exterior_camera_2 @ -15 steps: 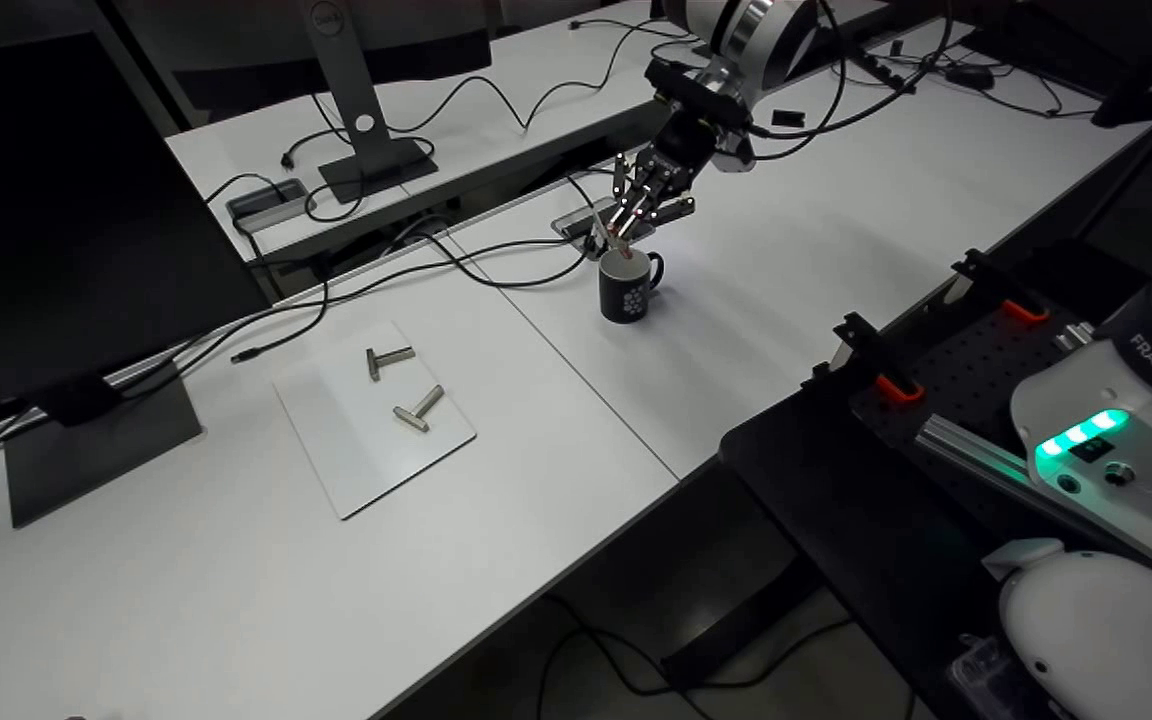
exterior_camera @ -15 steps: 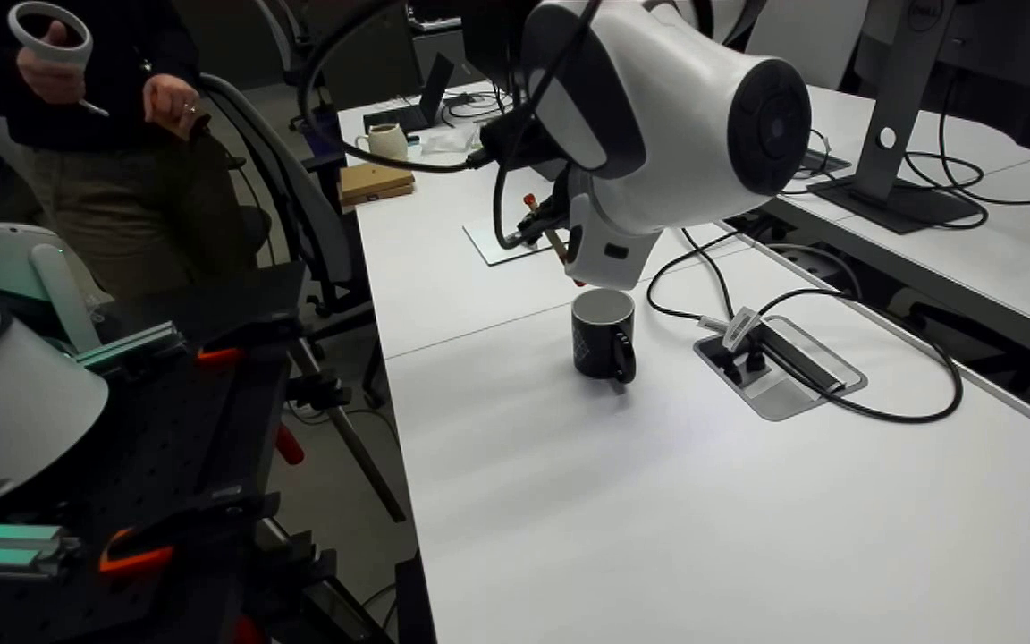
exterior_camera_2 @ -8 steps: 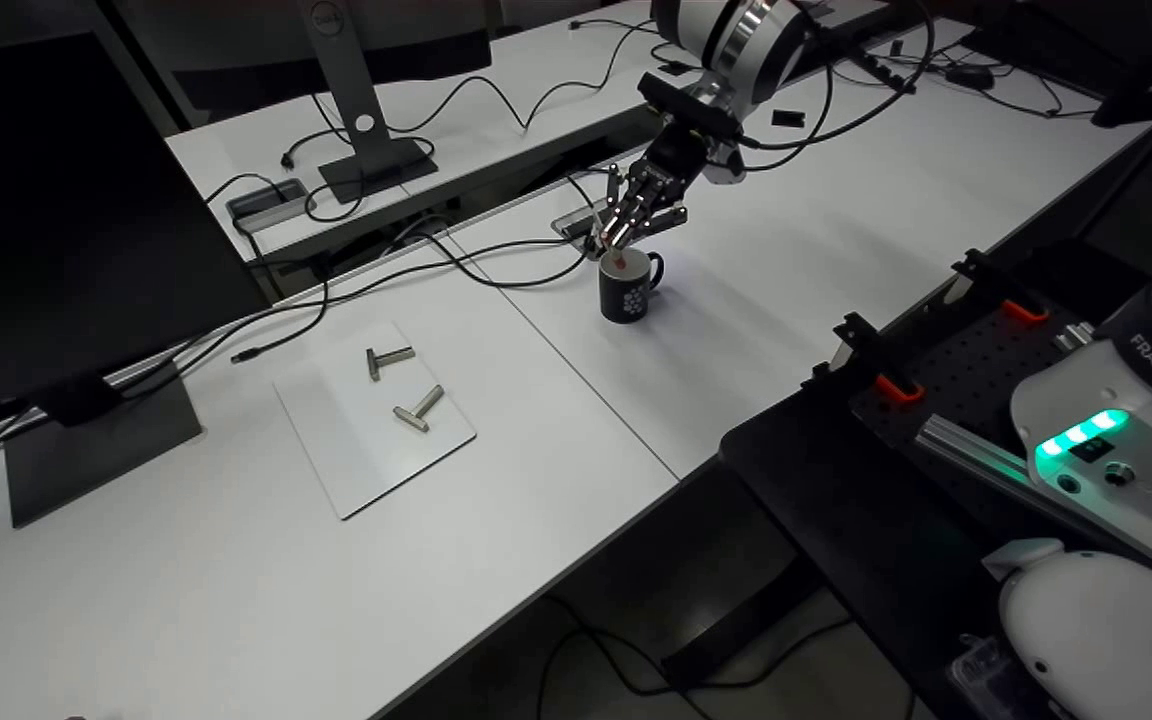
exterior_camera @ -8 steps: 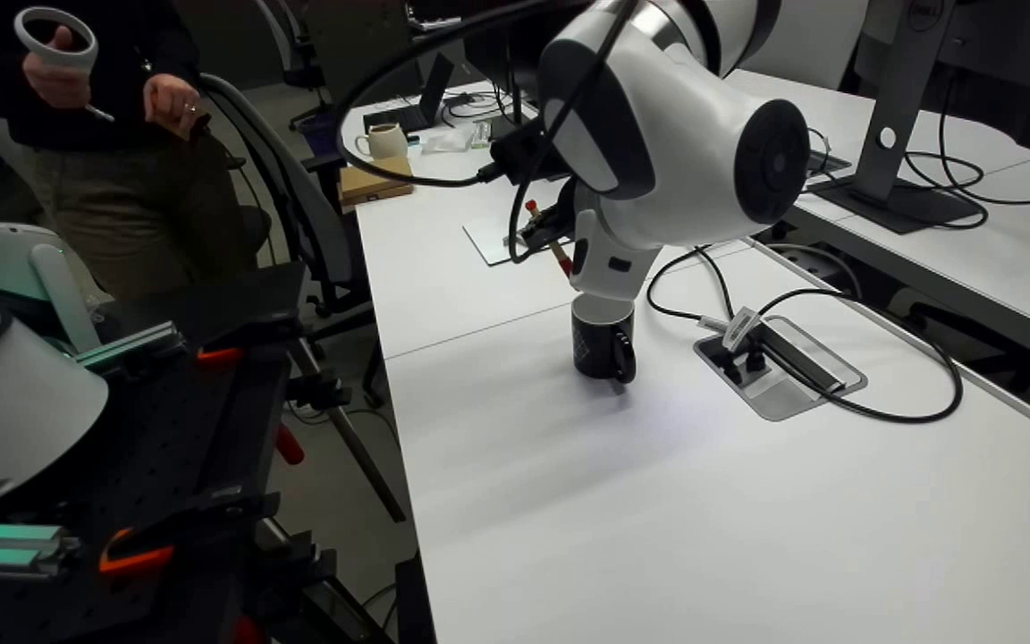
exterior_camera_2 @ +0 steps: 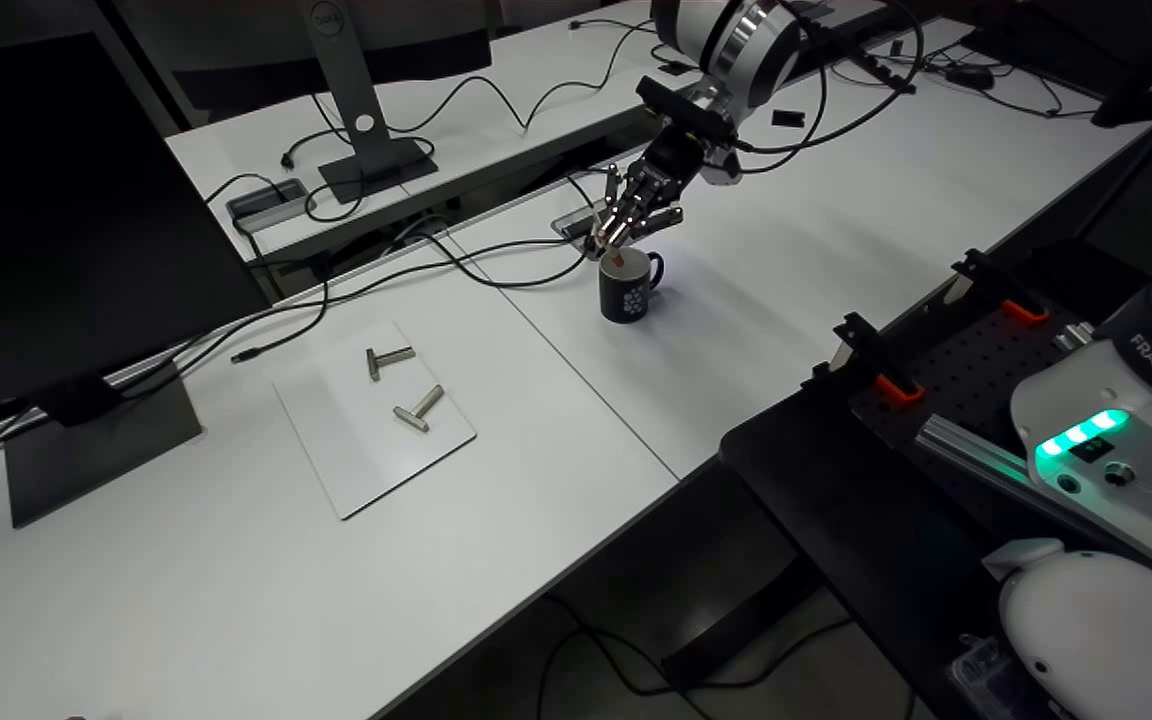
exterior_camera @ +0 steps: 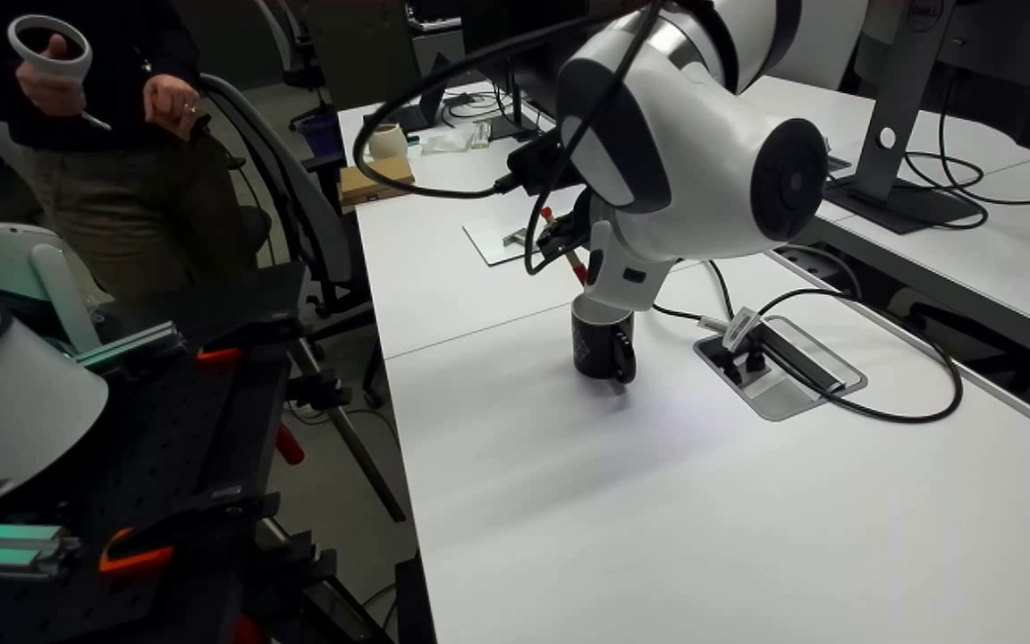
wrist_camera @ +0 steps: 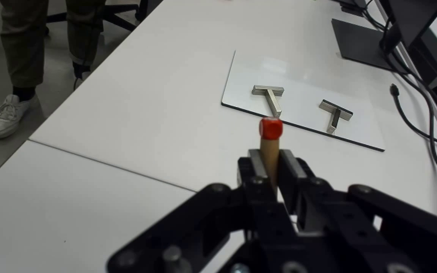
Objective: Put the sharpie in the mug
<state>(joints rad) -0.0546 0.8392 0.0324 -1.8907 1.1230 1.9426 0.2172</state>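
The sharpie, red-ended with a tan body, is held tilted in my gripper; it shows in the wrist view (wrist_camera: pixel 269 148) and in an exterior view (exterior_camera: pixel 576 265). My gripper (wrist_camera: pixel 272 161) is shut on it, with one red end sticking out above the fingers. The black mug (exterior_camera: pixel 603 347) stands upright on the white table. In an exterior view my gripper (exterior_camera_2: pixel 612 238) is just above the mug (exterior_camera_2: pixel 624 298), and the sharpie's lower red end (exterior_camera_2: pixel 618 259) overlaps the mug's opening. I cannot tell whether that end is below the rim. The mug is out of the wrist view.
A grey cable box (exterior_camera: pixel 779 371) with black cables lies beside the mug. A white board (exterior_camera_2: pixel 366 430) with two T-shaped metal pieces lies farther along the table. A monitor base (exterior_camera_2: pixel 101 440) stands at the table's edge. A person (exterior_camera: pixel 122 116) holds a controller.
My arm and gripper have moved down with the sharpie, bringing its lower end closer to the mug's opening. The mug has not moved, and the gripper stays shut on the sharpie.
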